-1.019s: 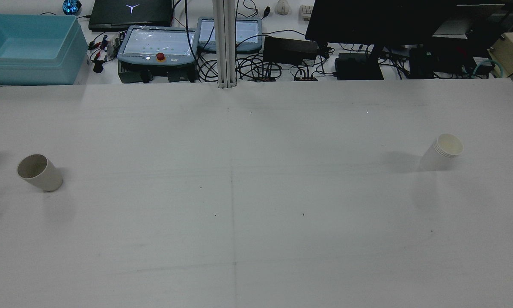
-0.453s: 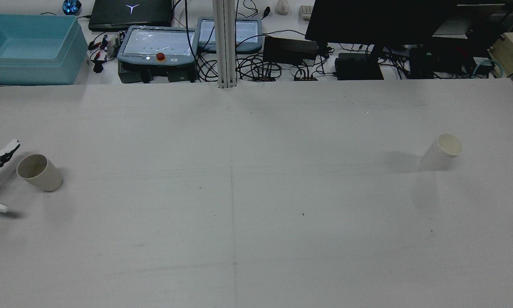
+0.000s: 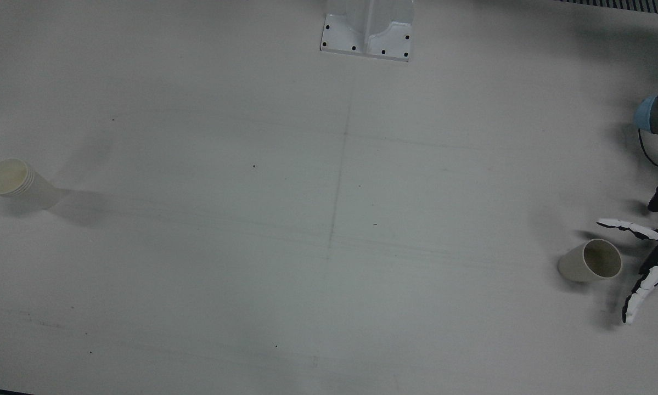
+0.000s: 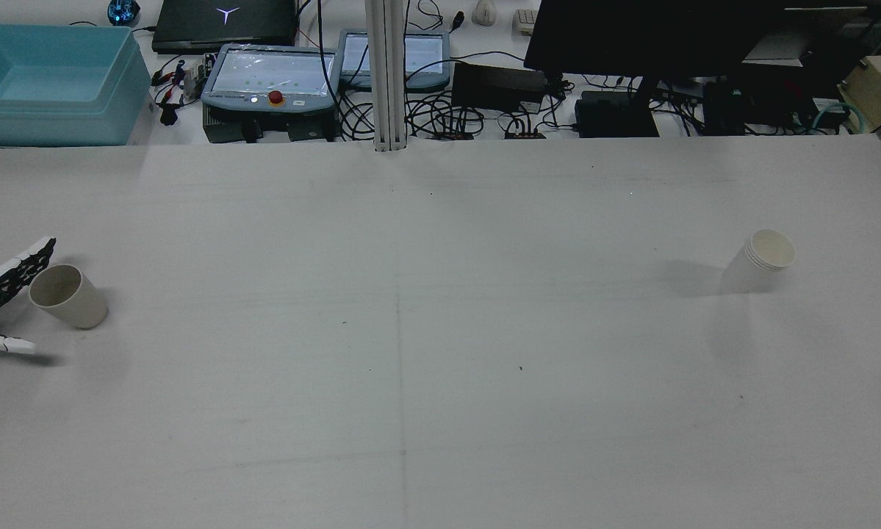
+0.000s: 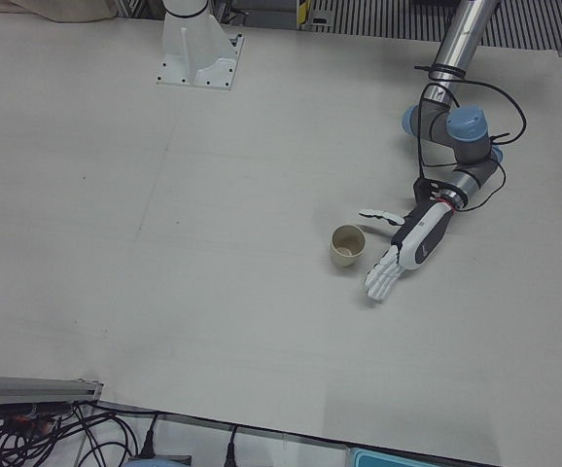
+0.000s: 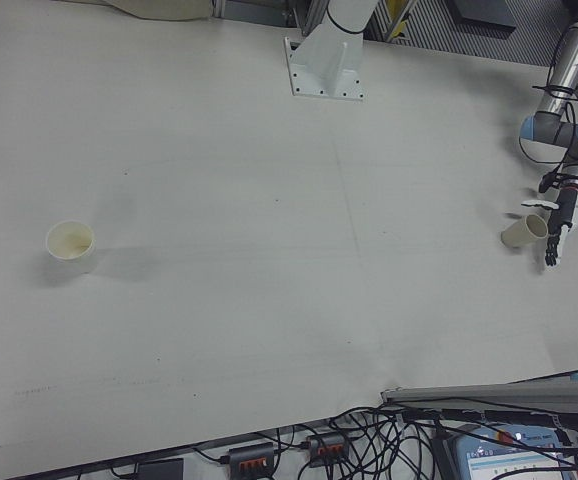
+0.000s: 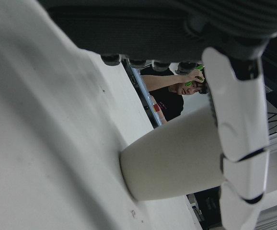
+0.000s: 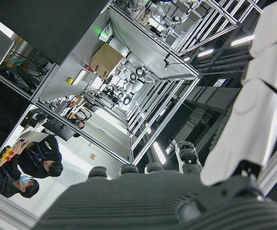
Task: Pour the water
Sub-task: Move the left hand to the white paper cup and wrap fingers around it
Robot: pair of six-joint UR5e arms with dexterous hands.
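Worktop: wide pale worktop (image 3: 329,219), bare between the two cups, with a faint seam down its middle
Beige cup: my beige cup (image 5: 348,244) stands upright on my left side, well in from the worktop's edge, mouth up; whether it holds water I cannot tell
Left hand: my left hand (image 5: 407,243) is spread wide and holds nothing, with one digit reaching in front of the cup and the rest of the fingers (image 3: 639,293) stretched out behind it
Contact: in the left hand view a fingertip looks very close to the cup wall, but I cannot say it touches
Step in hand: I judge this to be the closing-in for the grasp, so I should slide the palm up to the cup wall, keep low, and wrap around its middle evenly so the light cup neither tips nor crushes
White paper cups: stack of white paper cups (image 3: 13,178) stands well apart on my right side, probably where the pour goes
Right hand: my right hand (image 8: 177,191) appears only in its own camera, pointing about level across the room, fingers apart and empty
In the way: nothing lies between the cups
Background: teach pendants (image 4: 271,77), cables and a light-blue bin (image 4: 51,81) sit beyond the far edge, clear of my reach
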